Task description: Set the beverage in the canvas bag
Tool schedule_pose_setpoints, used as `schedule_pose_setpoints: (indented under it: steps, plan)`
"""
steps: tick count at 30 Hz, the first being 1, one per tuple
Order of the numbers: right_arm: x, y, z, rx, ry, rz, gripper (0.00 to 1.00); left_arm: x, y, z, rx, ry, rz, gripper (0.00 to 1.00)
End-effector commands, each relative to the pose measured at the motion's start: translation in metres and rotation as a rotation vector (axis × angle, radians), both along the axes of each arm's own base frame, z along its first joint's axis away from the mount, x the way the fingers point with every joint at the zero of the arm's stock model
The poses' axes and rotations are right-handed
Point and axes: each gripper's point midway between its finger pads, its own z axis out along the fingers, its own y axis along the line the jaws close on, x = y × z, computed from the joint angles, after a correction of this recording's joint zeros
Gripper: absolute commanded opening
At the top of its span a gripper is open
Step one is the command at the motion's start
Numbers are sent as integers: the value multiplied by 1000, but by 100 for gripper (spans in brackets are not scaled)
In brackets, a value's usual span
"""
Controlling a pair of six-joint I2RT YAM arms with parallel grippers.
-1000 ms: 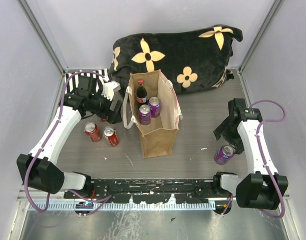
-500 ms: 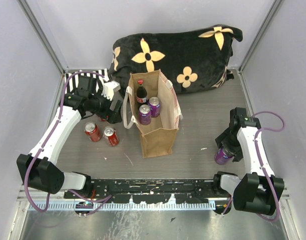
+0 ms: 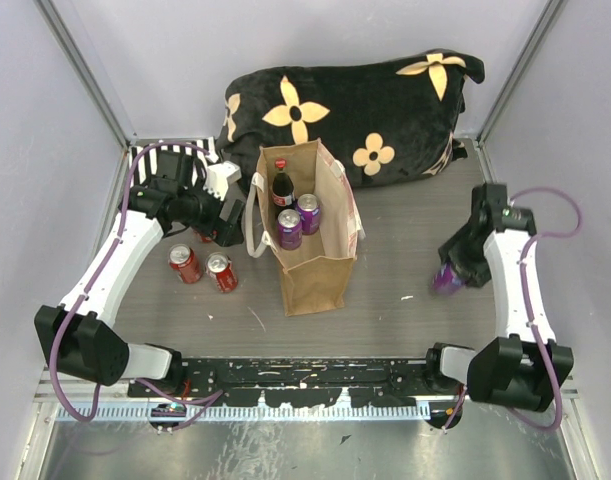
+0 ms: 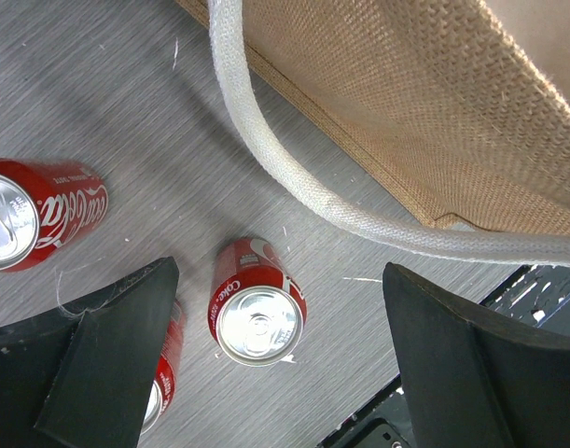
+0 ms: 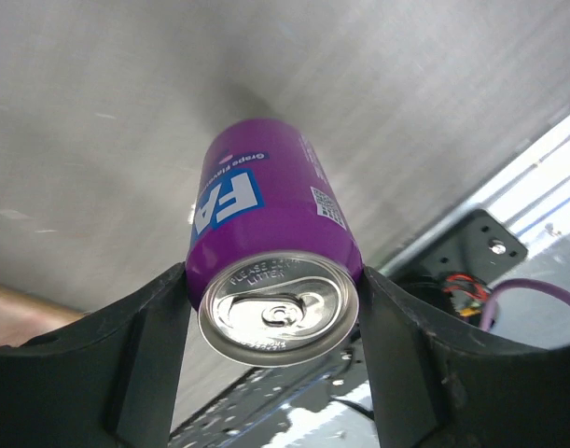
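Observation:
The tan canvas bag [image 3: 313, 268] stands upright at the table's middle, with a dark bottle [image 3: 282, 187] and two purple cans [image 3: 298, 220] inside. At the right, my right gripper [image 3: 455, 272] is shut on a purple can [image 3: 448, 279] lifted off the table; in the right wrist view both fingers press the sides of that purple can [image 5: 266, 261]. My left gripper [image 3: 223, 215] hangs open to the left of the bag by its cream handle [image 4: 303, 177]. Red cans [image 4: 258, 303] stand on the table below the left gripper.
Three red cans [image 3: 185, 263] [image 3: 222, 272] stand left of the bag. A black cushion with tan flowers [image 3: 355, 110] lies behind the bag, and a striped cloth [image 3: 175, 160] sits at the back left. The black rail [image 3: 305, 375] runs along the near edge.

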Motion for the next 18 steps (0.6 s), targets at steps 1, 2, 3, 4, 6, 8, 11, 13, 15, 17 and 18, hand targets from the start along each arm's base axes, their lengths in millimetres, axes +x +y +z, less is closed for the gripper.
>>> schedule_pose_setpoints:
  steps: [1,2,3,4,6,8,11,13,15,17,18]
  plan:
    - [86,-1,94,2,-337,79,1,12,-2,11,-10,-46,-13,98]
    - [101,2,110,10,-385,99,1,12,-2,10,-9,-47,-13,98]
    - [118,6,128,18,-443,124,1,13,-2,10,-9,-46,-13,98]
    - [134,11,146,28,-500,154,1,13,-2,10,-8,-48,-11,98]
    - [163,25,179,40,-592,216,1,13,-2,9,-7,-49,-11,98]
    - [194,53,206,45,-660,309,1,13,-1,8,-3,-49,-9,98]
    - [226,99,248,58,-775,430,1,11,-1,7,-4,-45,-9,98]
    - [239,130,265,83,-824,501,1,11,-1,6,-2,-47,-16,98]
    - [246,162,280,111,-876,568,1,13,0,6,7,-55,-17,98]
    - [246,190,293,140,-926,627,1,14,0,6,9,-61,-19,98]
    - [245,203,295,155,-939,651,1,14,0,4,9,-59,-20,98]
